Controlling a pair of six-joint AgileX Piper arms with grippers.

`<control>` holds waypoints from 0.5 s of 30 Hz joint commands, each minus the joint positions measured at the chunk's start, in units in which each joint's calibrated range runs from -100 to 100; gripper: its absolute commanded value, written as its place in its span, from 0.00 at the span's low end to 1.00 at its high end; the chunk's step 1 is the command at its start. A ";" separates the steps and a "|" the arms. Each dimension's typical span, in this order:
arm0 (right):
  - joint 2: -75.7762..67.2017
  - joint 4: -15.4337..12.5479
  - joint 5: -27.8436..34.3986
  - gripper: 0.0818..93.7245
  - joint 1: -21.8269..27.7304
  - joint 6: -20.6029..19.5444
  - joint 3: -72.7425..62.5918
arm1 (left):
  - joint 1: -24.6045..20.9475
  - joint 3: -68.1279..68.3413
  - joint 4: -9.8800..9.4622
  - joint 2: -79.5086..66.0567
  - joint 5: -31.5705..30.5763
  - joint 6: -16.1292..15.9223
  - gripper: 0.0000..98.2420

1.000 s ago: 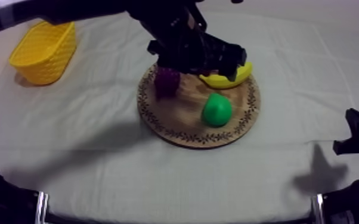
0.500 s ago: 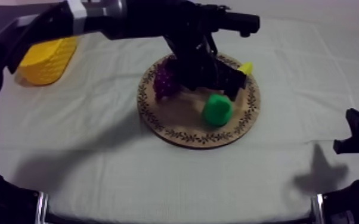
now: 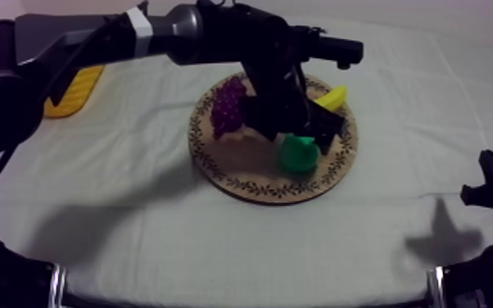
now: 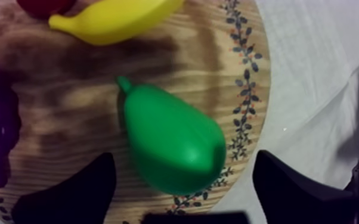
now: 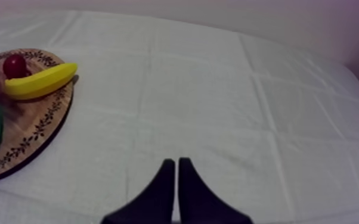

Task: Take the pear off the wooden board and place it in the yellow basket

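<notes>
Right gripper (image 5: 176, 164): low at the near right edge of the surface (image 3: 176, 237), fingers pressed together into a narrow wedge, holding nothing.

Wooden board (image 3: 250, 168): round, patterned rim, mid-surface on the grey-white cloth.

Pear (image 4: 173, 143): green, lying on its side on the near right part of the board, stem end pointing toward the banana.

Left gripper (image 4: 185, 158): just above the pear, fingers spread wide, one at each side of its broad end.

Bunch of grapes (image 3: 229, 105): purple, left part of the board.

Banana (image 5: 39, 81): far right part of the board.

Small red fruit (image 5: 15, 65): just beside the banana.

Yellow basket (image 3: 74, 90): far left, partly behind the left arm.
</notes>
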 commanded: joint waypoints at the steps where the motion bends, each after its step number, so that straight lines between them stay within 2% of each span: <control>1: -0.01 0.00 0.00 0.00 0.00 -0.02 -0.01 | -0.07 -0.36 0.49 0.81 0.96 -0.28 0.87; 9: -0.01 0.00 0.00 0.00 0.09 -0.23 -0.01 | -0.16 -3.67 1.66 3.89 4.48 -1.32 0.83; 15: -0.01 0.00 0.00 0.00 0.10 0.08 -0.01 | -0.22 -4.87 2.09 5.02 5.65 -1.45 0.67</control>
